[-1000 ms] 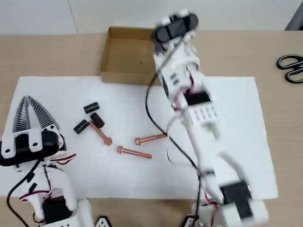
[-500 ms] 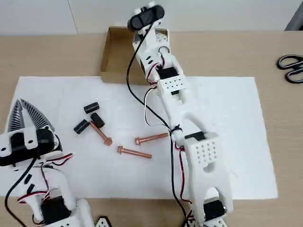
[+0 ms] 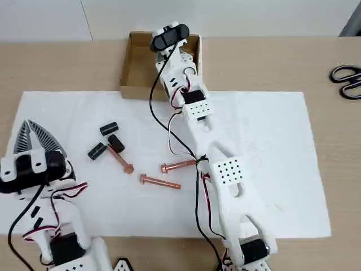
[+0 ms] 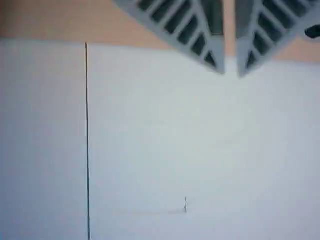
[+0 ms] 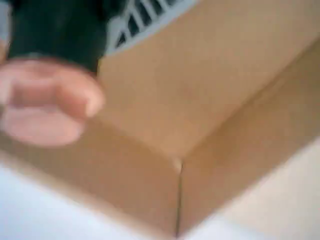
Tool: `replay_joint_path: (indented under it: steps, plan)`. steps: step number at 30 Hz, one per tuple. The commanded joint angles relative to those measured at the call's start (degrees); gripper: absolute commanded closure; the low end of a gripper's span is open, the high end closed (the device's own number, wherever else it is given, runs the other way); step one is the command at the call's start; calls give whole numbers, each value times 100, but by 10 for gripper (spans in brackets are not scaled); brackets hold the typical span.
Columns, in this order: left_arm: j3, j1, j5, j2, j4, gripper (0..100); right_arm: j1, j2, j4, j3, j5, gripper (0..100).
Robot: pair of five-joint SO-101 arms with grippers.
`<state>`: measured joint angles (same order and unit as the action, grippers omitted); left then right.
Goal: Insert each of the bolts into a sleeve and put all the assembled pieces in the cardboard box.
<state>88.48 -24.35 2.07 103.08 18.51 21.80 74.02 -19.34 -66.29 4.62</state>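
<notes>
The right gripper (image 5: 102,32) is clenched on a black sleeve (image 5: 55,30). The round copper head of a bolt (image 5: 47,102) pokes out of the sleeve. Both are very blurry, and just one grey finger (image 5: 145,15) can be seen behind the sleeve. This piece hangs over an inside corner of the cardboard box (image 3: 138,73). I cannot tell if it touches the floor of the box. From above, the right arm (image 3: 223,175) stretches over the box and hides its own gripper and part of the box.

The left gripper (image 3: 28,122) sits over the left end of the white paper (image 3: 271,130). Its fingers are almost together, with a thin gap, and nothing is between them. In its wrist view a thin dark line (image 4: 86,140) crosses the white wall. I cannot tell what the line is.

Three more sleeves (image 3: 109,128) and three bolts (image 3: 160,182) lie on the paper between the arms. One bolt has its thin end against a sleeve, and I cannot tell if it goes inside. Another bolt has one end hidden under the right arm.

Scissors (image 3: 345,81) lie on the bare table (image 3: 56,68), cut off by the edge of the high view.
</notes>
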Motion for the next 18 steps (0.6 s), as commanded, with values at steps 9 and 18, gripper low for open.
replay_joint_path:
  steps: [9,18]
  plan:
    - [-57,-132,-18,53,18,994,-48,-163,-980,-730,62,827]
    - [-48,-2136,-35,53,26,994,163,-171,-2440,-2374,53,856]
